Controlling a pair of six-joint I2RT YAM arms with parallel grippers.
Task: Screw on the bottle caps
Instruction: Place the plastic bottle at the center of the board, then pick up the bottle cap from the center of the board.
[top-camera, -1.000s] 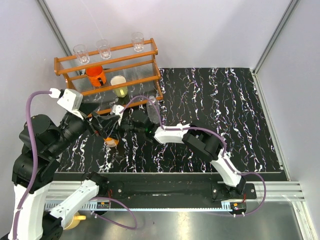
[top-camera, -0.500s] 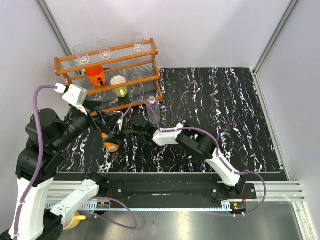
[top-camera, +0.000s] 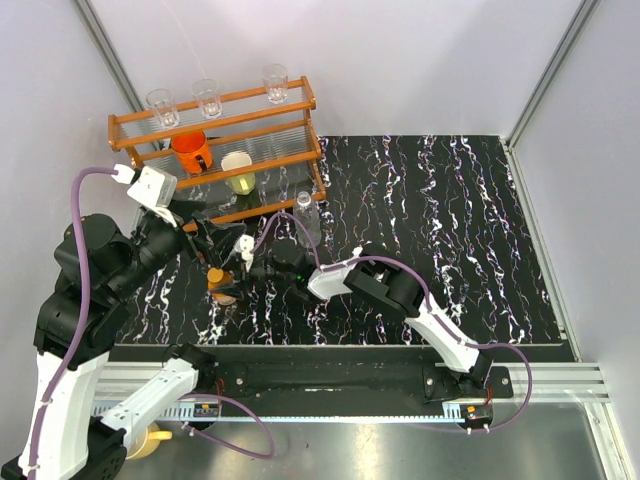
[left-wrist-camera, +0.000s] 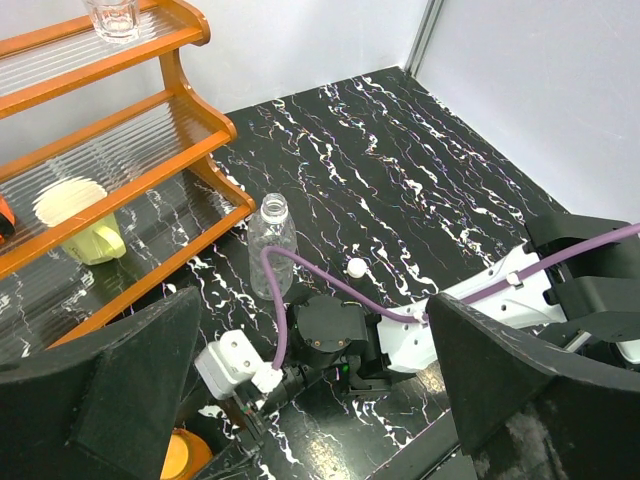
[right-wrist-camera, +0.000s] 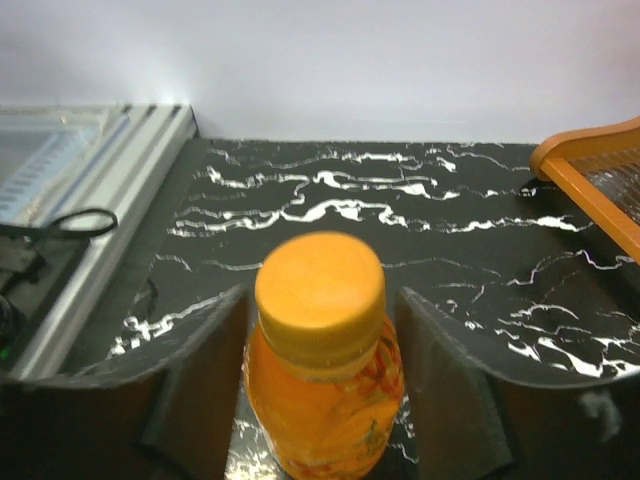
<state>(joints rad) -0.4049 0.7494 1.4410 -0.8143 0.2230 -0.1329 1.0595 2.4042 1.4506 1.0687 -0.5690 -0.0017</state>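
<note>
The short orange bottle (right-wrist-camera: 322, 400) stands on the black marbled table with its orange cap (right-wrist-camera: 320, 292) on its neck. My right gripper (right-wrist-camera: 320, 300) is open, one finger close on each side of the bottle and narrow gaps beside the cap. From above, the orange bottle (top-camera: 221, 284) is at the left, with the right gripper (top-camera: 233, 274) reaching it from the right. My left gripper (left-wrist-camera: 310, 400) hangs wide open and empty above the right wrist. The clear bottle (left-wrist-camera: 271, 245) stands uncapped by the rack. The white cap (left-wrist-camera: 355, 267) lies on the table beside it.
A wooden rack (top-camera: 215, 128) at the back left holds clear glasses (top-camera: 208, 97), an orange mug (top-camera: 190, 152) and a pale yellow cup (top-camera: 238, 172). The right arm (top-camera: 400, 290) stretches across the table's middle. White walls close in the back and the right side.
My left gripper has hardly moved. The right gripper's jaws have widened a little around the bottle.
</note>
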